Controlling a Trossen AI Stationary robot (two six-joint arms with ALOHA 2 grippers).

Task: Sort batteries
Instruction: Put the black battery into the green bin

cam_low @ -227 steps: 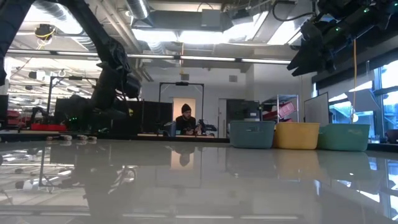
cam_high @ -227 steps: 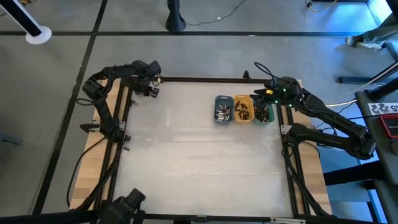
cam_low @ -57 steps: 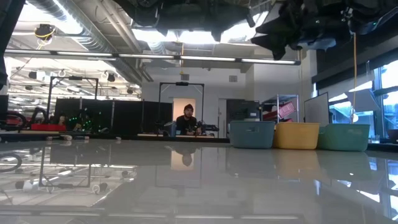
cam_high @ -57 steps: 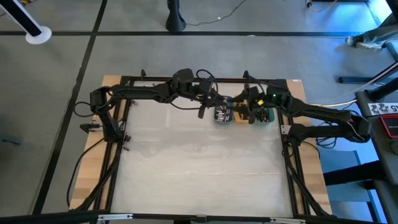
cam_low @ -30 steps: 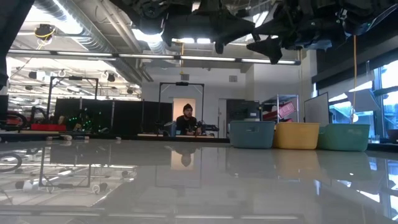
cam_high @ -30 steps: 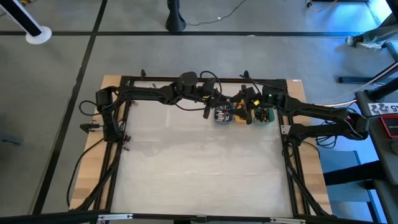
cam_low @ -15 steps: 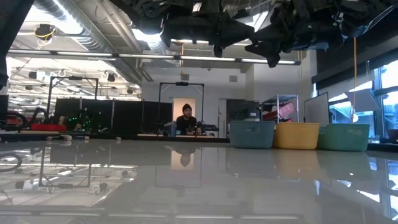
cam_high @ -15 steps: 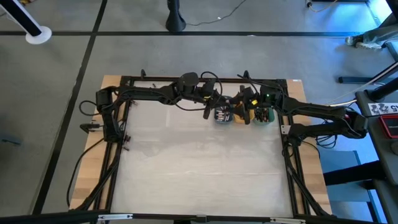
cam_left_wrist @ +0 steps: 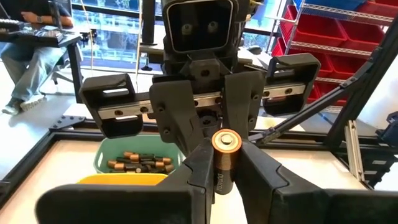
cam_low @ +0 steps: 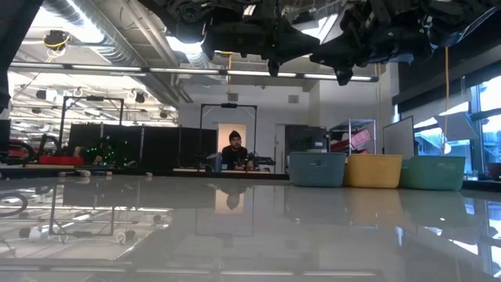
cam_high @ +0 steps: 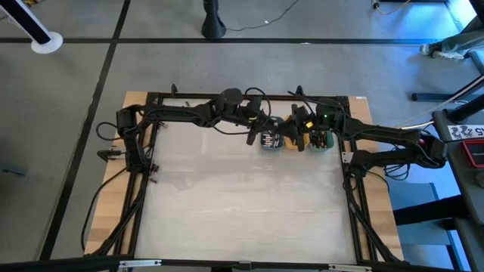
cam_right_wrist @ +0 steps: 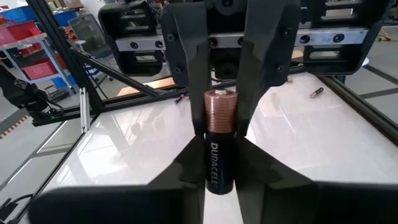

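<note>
A battery (cam_right_wrist: 220, 153) is pinched end to end between both end effectors, left (cam_high: 266, 127) and right (cam_high: 291, 128), above the trays (cam_high: 292, 140). If one is released too soon or misaligned, the battery could be dropped onto the tabletop (cam_high: 242, 196) below.

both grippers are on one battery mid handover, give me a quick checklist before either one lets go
1. Left gripper closed on the battery: ok, its fingers press both sides.
2. Right gripper closed on the same battery: ok, it clamps the black end while the left holds the copper end.
3. Battery straight between the two grippers: ok.
4. Clearance above the trays: ok, the low view shows both grippers well above them.
5. Slate-blue tray, yellow tray and green tray side by side, upright: ok.
6. Which tray this battery belongs in: cannot tell.
</note>
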